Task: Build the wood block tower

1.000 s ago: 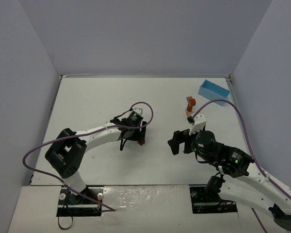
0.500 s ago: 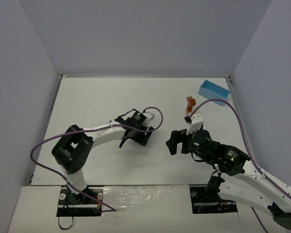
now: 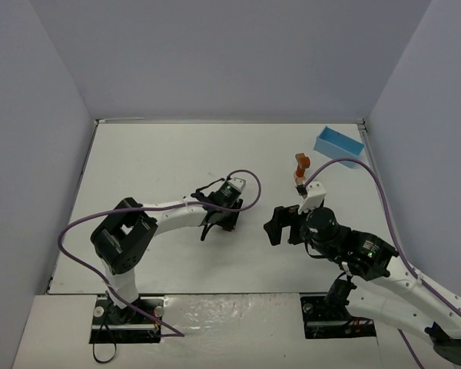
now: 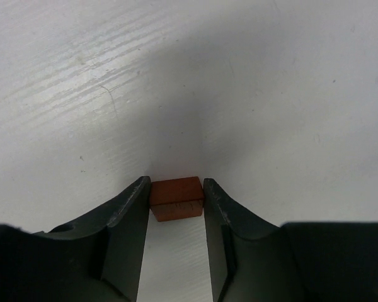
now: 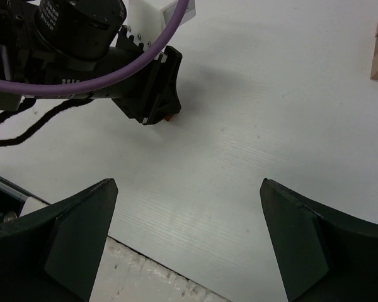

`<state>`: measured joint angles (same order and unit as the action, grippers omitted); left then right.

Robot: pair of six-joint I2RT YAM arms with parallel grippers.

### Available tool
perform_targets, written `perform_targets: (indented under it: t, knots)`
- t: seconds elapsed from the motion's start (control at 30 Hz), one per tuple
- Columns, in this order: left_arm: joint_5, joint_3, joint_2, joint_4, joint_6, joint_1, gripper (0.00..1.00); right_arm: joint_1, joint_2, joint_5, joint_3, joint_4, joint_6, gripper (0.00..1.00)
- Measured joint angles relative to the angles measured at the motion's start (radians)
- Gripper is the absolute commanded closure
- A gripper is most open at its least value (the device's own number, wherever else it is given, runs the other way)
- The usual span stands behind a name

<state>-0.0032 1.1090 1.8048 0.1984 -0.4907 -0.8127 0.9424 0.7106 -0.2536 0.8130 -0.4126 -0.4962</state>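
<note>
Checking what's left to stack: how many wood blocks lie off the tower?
1: a reddish-brown block, on the table, gripped by the left gripper. The tower stands at the far right. Others may be hidden.

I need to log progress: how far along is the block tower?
Done: a short tower stands near the blue box. In hand: the left gripper is clamped on a reddish-brown block lying on the table. The right gripper is open and empty. Left: lifting that block and adding it to the tower.
</note>
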Motion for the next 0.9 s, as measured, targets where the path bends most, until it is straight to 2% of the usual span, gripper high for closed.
perform_targets:
  t: [0.1,0.2,0.37,0.43,0.6,0.7,0.83,0.9]
  knots:
    - [-0.045,0.001,0.004,-0.005,-0.064,-0.013,0.8,0.0,-0.002,-0.012,-0.002,-0.002,-0.007,0.06]
    - [-0.094,0.022,0.021,-0.005,-0.131,-0.027,0.8,0.0,0.005,-0.03,-0.002,-0.003,-0.012,0.05]
    - [-0.183,0.098,0.084,0.006,-0.272,-0.062,0.56,0.0,0.038,-0.059,-0.001,-0.003,-0.012,0.0]
    - [-0.21,0.112,0.094,0.007,-0.33,-0.074,0.42,0.0,0.055,-0.065,0.0,-0.003,-0.009,0.0]
    - [-0.241,0.134,0.096,0.042,-0.401,-0.091,0.21,0.0,0.088,-0.092,0.0,-0.003,-0.014,0.0]
    - [-0.252,0.152,0.095,0.066,-0.418,-0.09,0.16,0.0,0.091,-0.11,0.004,-0.004,-0.016,0.01]
    - [-0.256,0.176,0.057,0.122,-0.413,-0.065,0.15,0.0,0.092,-0.144,0.033,-0.007,0.005,0.05]
    - [-0.244,0.177,0.0,0.151,-0.399,-0.018,0.15,0.0,0.101,-0.161,0.063,-0.009,0.025,0.06]
